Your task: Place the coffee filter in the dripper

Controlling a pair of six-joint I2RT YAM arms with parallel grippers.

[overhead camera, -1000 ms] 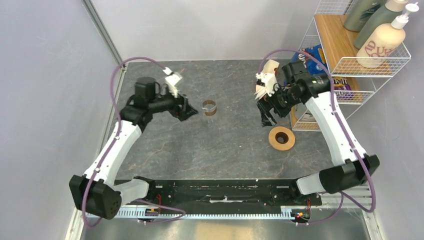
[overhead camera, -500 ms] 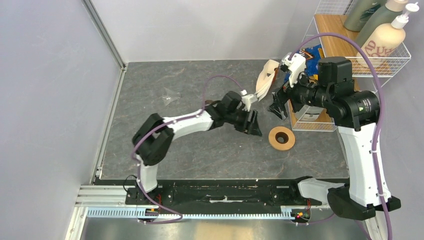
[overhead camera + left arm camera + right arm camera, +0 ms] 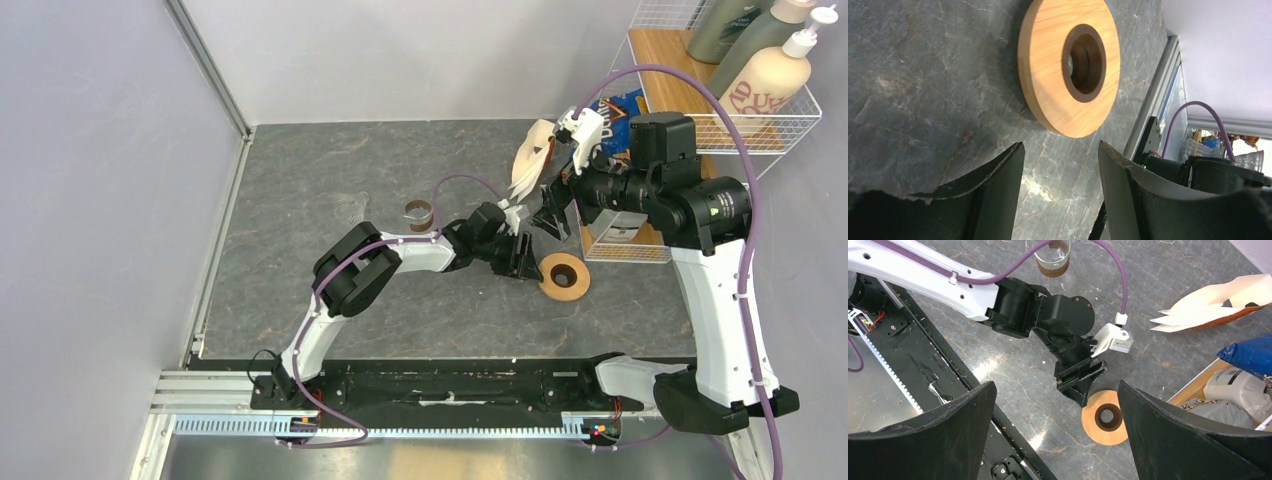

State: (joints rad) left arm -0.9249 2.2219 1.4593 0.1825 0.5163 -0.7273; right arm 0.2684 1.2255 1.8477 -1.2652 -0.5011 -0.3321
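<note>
Hard to read: the dripper is only a faint clear glass cone on the left-centre tabletop, its outline nearly lost against the grey stone. It is not in either wrist view. One wooden ring lies flat well to the right of it, apart from the glass. What sits inside its dark hole cannot be made out.

The coffee filter is white paper fanned at the far right edge of the tabletop, beside the wire rack. Several sheet edges show, exact count unclear. Its right end is cut off in the right wrist view, and an orange strip runs under it.

- Left tool: low over the tabletop, just beside the ring. Jaws partly apart with bare stone between them, gripping nothing. Finger bases cut off by the frame.
- Right tool: raised above the left one, jaws spread wide, empty. Only the two fingertips show in its own camera.

Counts:
- two arms
- one short brownish cup, its top cropped in the right wrist view
- one blue bag, partly hidden by the right arm
- three bottles on the rack, two tops cut off
</note>
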